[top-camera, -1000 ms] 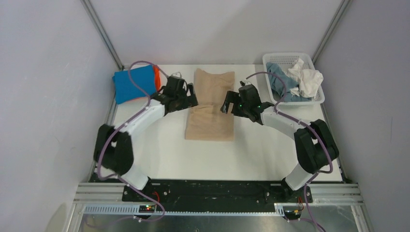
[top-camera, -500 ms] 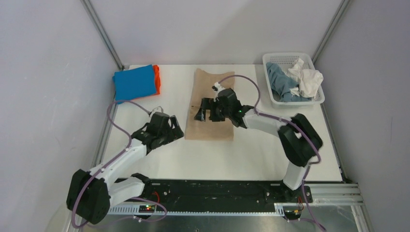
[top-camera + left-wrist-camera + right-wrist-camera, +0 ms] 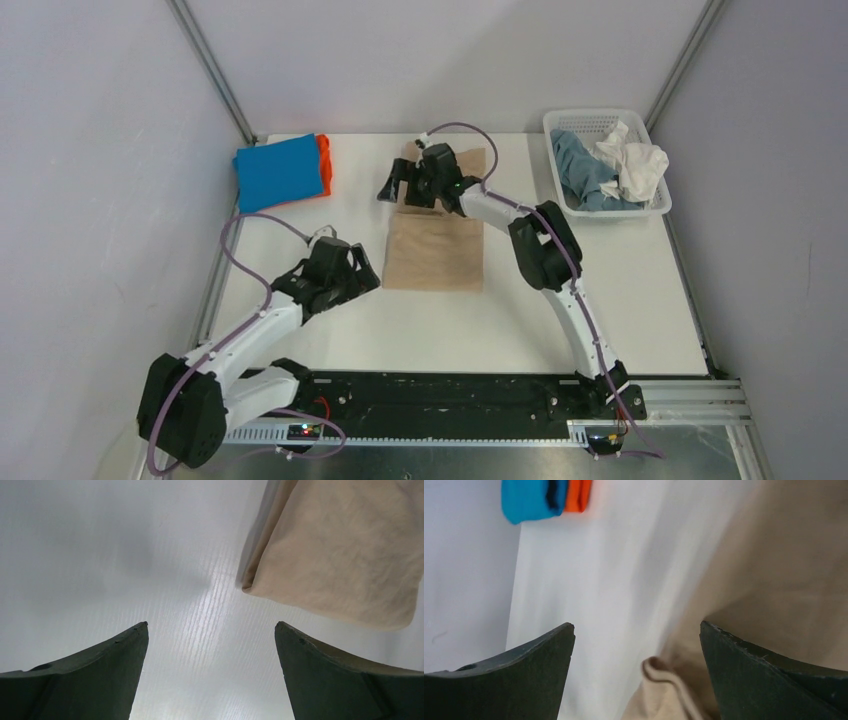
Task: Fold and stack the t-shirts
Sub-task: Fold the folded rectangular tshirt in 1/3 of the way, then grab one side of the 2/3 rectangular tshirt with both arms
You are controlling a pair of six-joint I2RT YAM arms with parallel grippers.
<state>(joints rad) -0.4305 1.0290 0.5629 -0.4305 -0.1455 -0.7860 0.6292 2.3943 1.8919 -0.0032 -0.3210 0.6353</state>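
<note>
A beige t-shirt lies in a long folded strip mid-table. My right gripper hovers open at its far left edge. In the right wrist view a curled hem of the beige t-shirt sits between the open fingers of that gripper, ungripped. My left gripper is open just left of the shirt's near left corner. That corner of the beige t-shirt shows ahead and to the right of the left gripper. A folded blue t-shirt rests on an orange t-shirt at the far left.
A white mesh basket at the far right corner holds a grey-blue t-shirt and a crumpled white t-shirt. Grey walls close in on the table's left, back and right. The blue t-shirt and orange t-shirt show far off in the right wrist view.
My left arm drew back from the shirt's far left side to its near left corner. My right arm swung across the shirt from its right side to its far left edge. Both grippers stayed open.
</note>
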